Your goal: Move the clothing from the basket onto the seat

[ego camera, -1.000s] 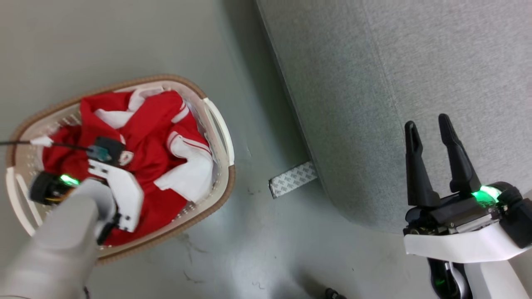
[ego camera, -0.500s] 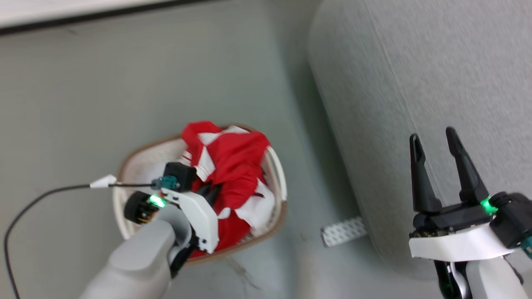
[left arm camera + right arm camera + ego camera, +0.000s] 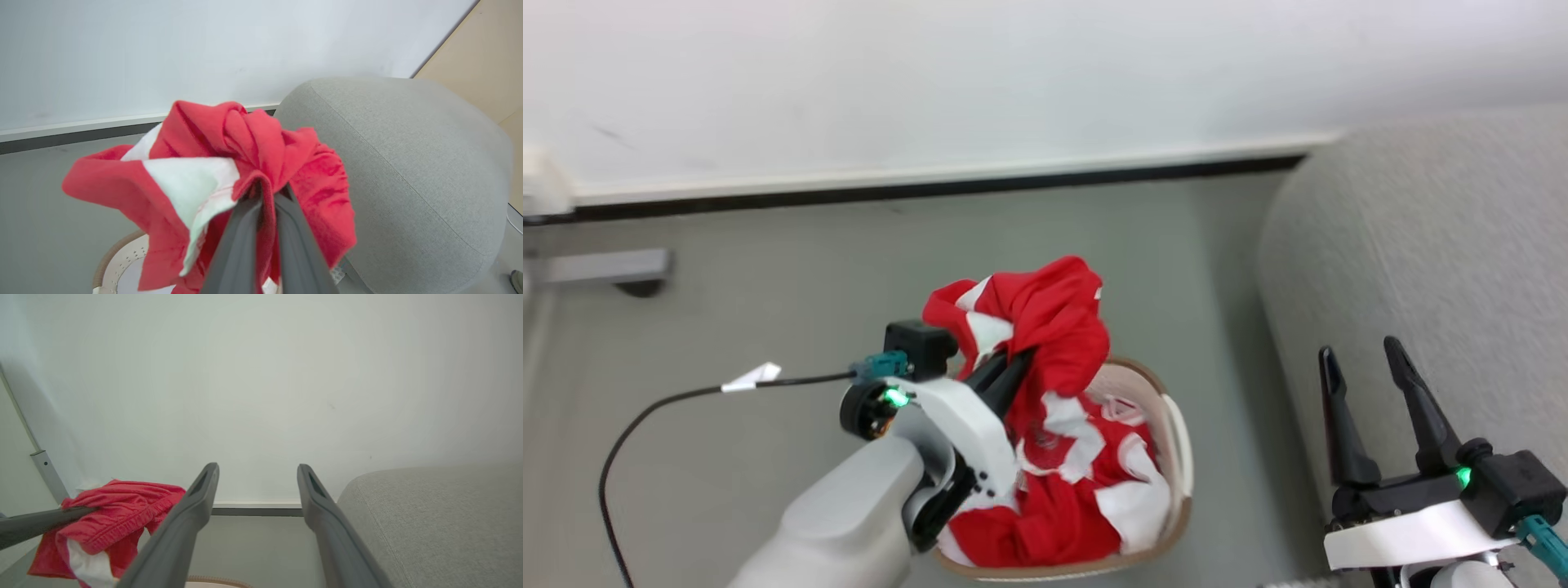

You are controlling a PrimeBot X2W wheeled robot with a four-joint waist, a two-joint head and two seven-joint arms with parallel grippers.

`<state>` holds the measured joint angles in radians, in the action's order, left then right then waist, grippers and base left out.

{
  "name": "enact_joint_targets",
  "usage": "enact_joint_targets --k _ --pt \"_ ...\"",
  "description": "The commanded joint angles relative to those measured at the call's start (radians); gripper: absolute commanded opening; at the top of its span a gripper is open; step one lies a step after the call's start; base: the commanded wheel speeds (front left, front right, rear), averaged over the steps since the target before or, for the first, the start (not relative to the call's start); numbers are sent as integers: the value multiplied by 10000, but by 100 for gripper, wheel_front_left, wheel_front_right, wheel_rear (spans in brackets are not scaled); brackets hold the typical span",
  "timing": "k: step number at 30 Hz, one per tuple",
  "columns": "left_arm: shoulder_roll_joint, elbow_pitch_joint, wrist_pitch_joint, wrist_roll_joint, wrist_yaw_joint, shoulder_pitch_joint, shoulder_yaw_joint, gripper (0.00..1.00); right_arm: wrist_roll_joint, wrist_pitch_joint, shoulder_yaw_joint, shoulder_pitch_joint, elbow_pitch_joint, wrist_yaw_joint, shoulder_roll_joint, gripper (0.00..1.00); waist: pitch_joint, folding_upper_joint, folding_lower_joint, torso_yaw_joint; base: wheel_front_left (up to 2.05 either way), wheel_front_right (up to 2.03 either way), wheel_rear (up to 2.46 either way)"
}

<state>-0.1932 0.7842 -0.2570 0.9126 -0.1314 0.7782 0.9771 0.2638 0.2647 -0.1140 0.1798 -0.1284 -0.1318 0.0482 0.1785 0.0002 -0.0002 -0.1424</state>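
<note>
At the frame's right, the big grey sofa waits.
Low in the middle, the white laundry basket holds red clothes. One red piece hangs above it, pinched by the left gripper so it can be carried. The right gripper stands open, empty.

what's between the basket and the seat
Head view: bare grey floor between the basket and the seat, plus a pale strip at the picture's bottom edge.
</note>
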Motion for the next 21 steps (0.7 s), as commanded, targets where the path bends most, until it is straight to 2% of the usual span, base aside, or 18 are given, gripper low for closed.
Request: enact_joint_targets --k 1,9,21 --pt "-39 -207 -74 167 14 142 -107 0 37 -5 -7 -135 -37 21 38 100 -587 -2 2 679 0 0 0" --pt "-23 -1739 -77 -130 22 343 -922 0 -139 -5 -450 -242 -261 21 51 100 -827 -2 2 1229 0 0 0" --pt "-173 -3200 -74 -519 395 -94 -1280 0 -98 -5 -775 -411 -466 21 40 100 -1231 -2 2 1314 0 0 0"
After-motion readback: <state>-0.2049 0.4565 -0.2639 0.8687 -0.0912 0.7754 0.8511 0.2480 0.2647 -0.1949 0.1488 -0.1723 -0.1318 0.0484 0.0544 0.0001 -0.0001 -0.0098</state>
